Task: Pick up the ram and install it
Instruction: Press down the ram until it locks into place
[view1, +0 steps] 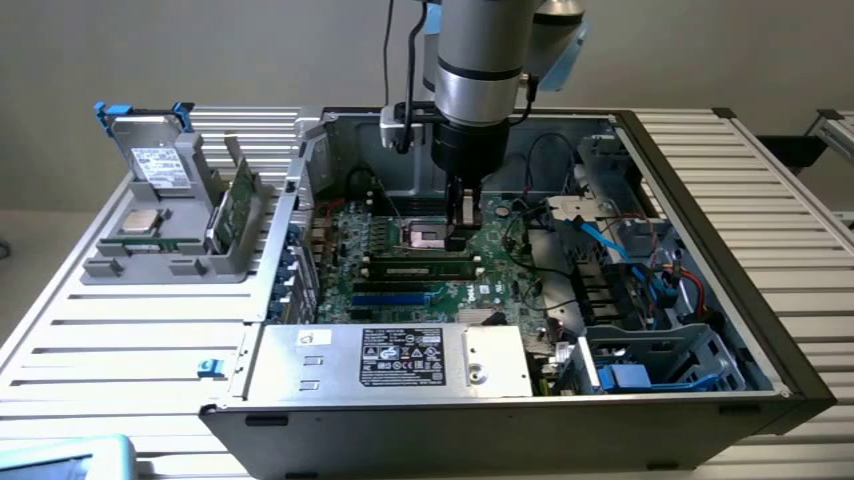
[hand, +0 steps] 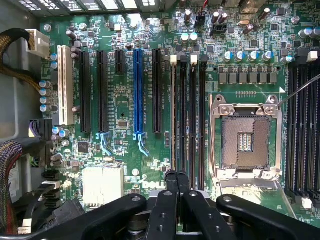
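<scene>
The gripper (hand: 176, 176) is clenched tight, fingertips pressed together, right over the ram (view1: 424, 266) seated in its motherboard slot, at seven o'clock from the empty processor socket (hand: 245, 142) inside the open computer case (view1: 694, 190).

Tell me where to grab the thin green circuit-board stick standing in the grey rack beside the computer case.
Probably by its exposed top long edge, coming straight down from above and pinching the two flat faces. The thin green circuit-board stick stands on edge in the grey plastic rack with its lower edge sunk in a slot, so only the top looks free.
</scene>
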